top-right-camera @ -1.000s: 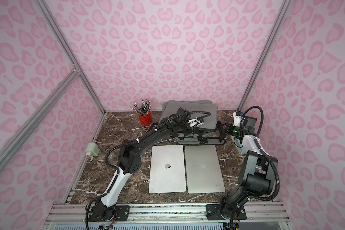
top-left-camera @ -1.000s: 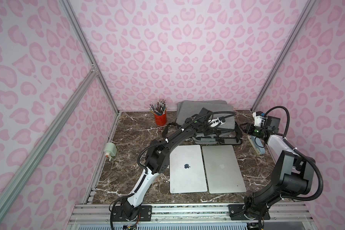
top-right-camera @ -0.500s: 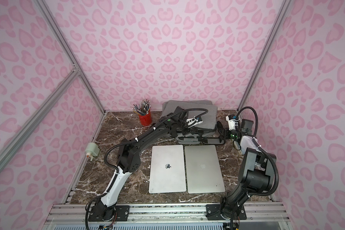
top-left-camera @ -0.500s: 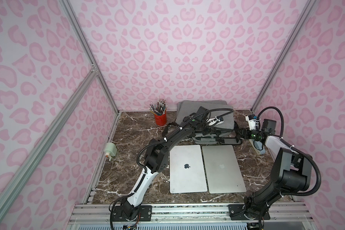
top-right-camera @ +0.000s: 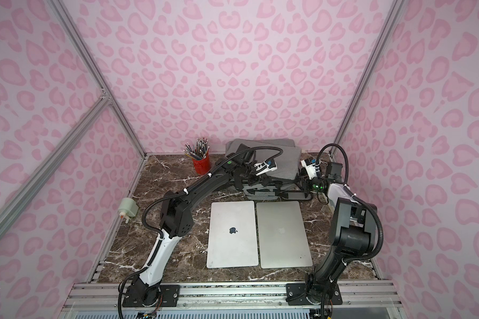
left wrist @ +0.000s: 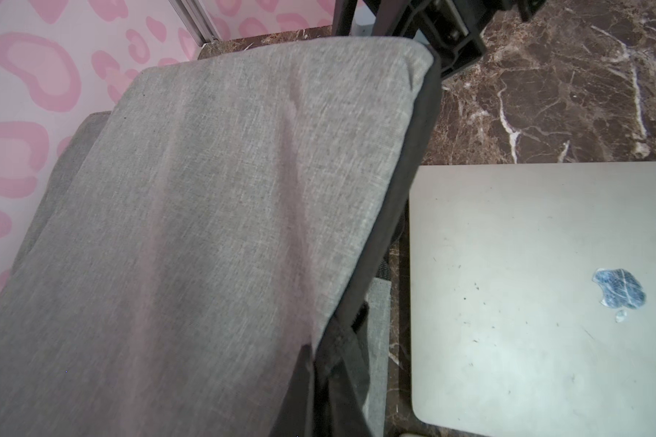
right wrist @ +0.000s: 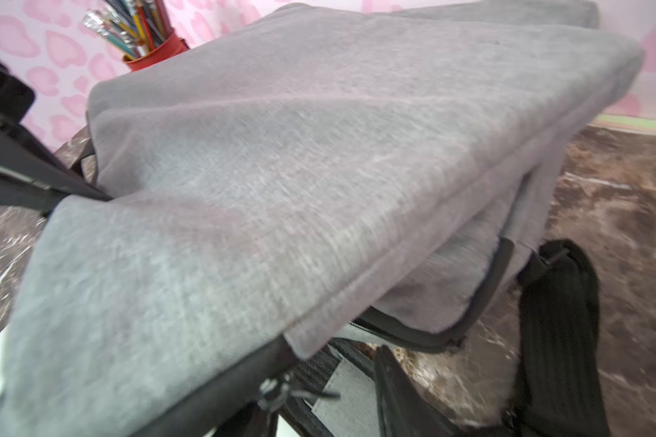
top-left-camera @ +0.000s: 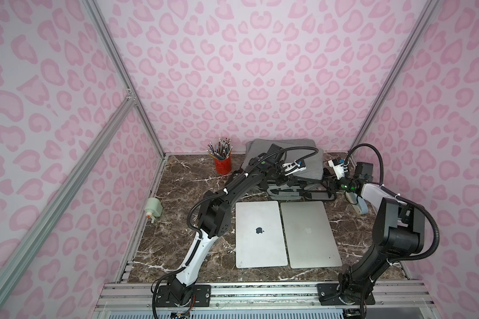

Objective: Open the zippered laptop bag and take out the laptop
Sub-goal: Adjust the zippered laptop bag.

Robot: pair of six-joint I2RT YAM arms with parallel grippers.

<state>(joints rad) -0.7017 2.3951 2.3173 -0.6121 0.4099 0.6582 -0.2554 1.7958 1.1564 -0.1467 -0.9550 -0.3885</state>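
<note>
Marble tabletop (top-left-camera: 177, 193) — red cup (top-left-camera: 223, 165) holds pencils; left gripper (top-left-camera: 284, 181) pinched together on laptop bag (top-left-camera: 310, 165), right gripper (top-left-camera: 333, 185) at bag's 3 o'clock, state unclear.

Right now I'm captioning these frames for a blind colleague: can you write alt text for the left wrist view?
A grey fabric laptop bag with a dark zippered edge fills most of the picture, lying at a slant. Beside it a closed silver laptop with an apple logo rests on the brown marble table, and pink patterned wall shows behind.

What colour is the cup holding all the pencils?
The pencil cup is red; it shows best in a top view.
</note>
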